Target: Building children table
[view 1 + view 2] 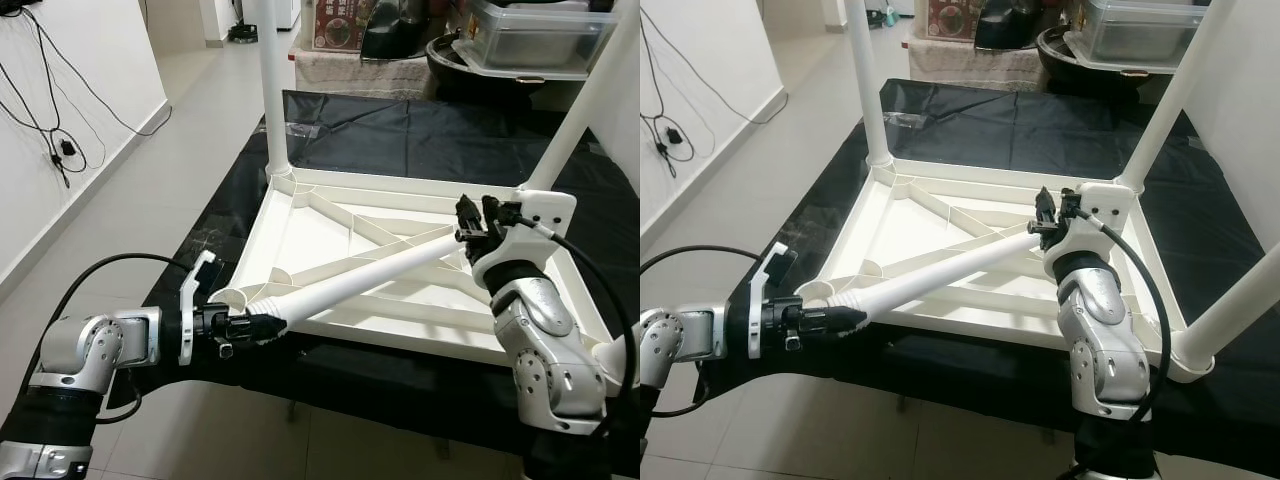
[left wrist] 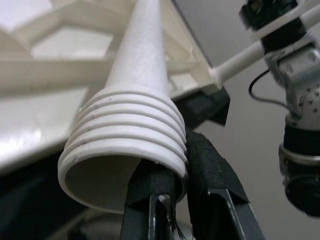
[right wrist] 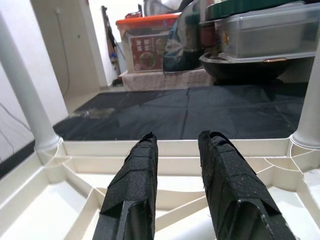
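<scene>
On black sheet (image 1: 420, 140), white tabletop (image 1: 300, 225) lies upside down w/ legs already standing at far corners. Loose table leg (image 1: 360, 280) slants across its ribs, threaded end near-left. Left gripper (image 1: 262, 327) pinches that threaded rim. Right gripper (image 3: 175, 150), slightly open, holds nothing, hovering beside leg's far end.

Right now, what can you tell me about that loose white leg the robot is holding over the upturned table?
The loose leg is a smooth white tube, plastic by the look, tapering away from a ribbed, hollow screw end. It lies slanted across the ribbed underside of the upturned table, not upright like the legs already fitted. The left gripper pinches the rim of its threaded end between its jaws, near the table's near-left corner socket. The far tip reaches the right gripper.
</scene>
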Available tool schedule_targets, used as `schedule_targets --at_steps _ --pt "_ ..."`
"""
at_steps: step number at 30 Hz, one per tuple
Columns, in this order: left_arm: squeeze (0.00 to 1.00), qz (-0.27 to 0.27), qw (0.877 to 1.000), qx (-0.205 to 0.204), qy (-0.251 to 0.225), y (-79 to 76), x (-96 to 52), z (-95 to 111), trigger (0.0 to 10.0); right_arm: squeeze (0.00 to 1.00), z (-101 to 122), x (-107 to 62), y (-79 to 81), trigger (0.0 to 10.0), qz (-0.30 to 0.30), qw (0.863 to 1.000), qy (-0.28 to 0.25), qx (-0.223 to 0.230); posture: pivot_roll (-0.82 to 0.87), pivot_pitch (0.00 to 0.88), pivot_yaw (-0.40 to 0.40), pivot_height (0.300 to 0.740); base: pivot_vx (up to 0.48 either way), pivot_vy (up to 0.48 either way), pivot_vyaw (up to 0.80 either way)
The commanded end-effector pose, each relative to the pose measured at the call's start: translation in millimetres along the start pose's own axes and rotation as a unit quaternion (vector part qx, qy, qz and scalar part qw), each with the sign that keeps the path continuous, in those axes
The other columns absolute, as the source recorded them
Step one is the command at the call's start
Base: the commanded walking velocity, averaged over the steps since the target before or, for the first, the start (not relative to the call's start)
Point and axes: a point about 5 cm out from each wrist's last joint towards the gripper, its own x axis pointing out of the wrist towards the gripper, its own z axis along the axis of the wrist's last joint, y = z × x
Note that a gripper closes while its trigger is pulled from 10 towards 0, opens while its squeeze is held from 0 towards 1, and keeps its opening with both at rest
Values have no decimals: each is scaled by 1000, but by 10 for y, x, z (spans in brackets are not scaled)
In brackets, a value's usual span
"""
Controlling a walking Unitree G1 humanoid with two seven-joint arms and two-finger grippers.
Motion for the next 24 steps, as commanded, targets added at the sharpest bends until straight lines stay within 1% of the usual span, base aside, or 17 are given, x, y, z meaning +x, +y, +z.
schedule_targets --at_steps 1,3,5,6,8,9,10,11,13,15,16,18,19,20,22,23,24 --pt "0 -1 1000 14 -15 -28 3 64 0 0 9 7 0 10000 -2 1000 1 16 149 71 -79 740 0 0 0" --pt "0 -15 998 39 -50 -110 62 166 0 0 -9 19 28 10000 2 997 2 74 152 57 -84 740 0 0 0" --pt "0 -15 998 39 -50 -110 62 166 0 0 -9 19 28 10000 2 997 2 74 152 57 -84 740 0 0 0" --pt "0 -20 997 49 -64 -145 84 206 0 0 -15 22 41 10000 5 995 2 100 152 57 -84 740 0 0 0" --pt "0 -20 997 49 -64 -145 84 206 0 0 -15 22 41 10000 5 995 2 100 152 57 -84 740 0 0 0" --pt "0 -25 994 57 -85 -188 123 261 0 1000 -32 26 69 10000 15 990 4 143 151 40 -87 740 0 0 0" --pt "0 -26 991 72 -107 -240 167 316 0 1000 -58 31 96 10000 23 982 10 185 150 27 -94 740 0 0 0" --pt "0 -26 991 72 -107 -240 167 316 0 1000 -58 31 96 10000 23 982 10 185 150 27 -94 740 0 0 0" --pt "0 -21 986 92 -137 -310 236 379 0 1000 -107 36 121 10000 34 971 27 234 149 15 -96 740 0 0 0" --pt "0 -20 985 97 -143 -325 250 388 0 1000 -121 36 126 10000 36 968 33 246 149 15 -96 740 0 0 0" --pt "0 -13 983 96 -158 -317 266 400 0 0 -144 30 136 10000 44 959 43 276 145 0 -100 740 0 0 0" --pt "0 -13 983 96 -158 -317 266 400 0 0 -144 30 136 10000 44 959 43 276 145 0 -100 740 0 0 0" --pt "0 -5 979 95 -178 -302 285 419 0 0 -157 15 155 10000 57 940 50 333 142 0 -104 740 0 0 0" --pt "0 -5 979 95 -178 -302 285 419 0 0 -157 15 155 10000 57 940 50 333 142 0 -104 740 0 0 0" --pt "0 0 977 99 -188 -299 295 433 0 0 -144 2 170 10000 65 923 47 377 140 0 -101 740 0 0 0" --pt "0 0 977 99 -188 -299 295 433 0 0 -144 2 170 10000 65 923 47 377 140 0 -101 740 0 0 0" --pt "0 3 976 101 -192 -296 304 441 0 0 -136 -6 167 10000 68 914 45 397 138 0 -103 740 0 0 0"
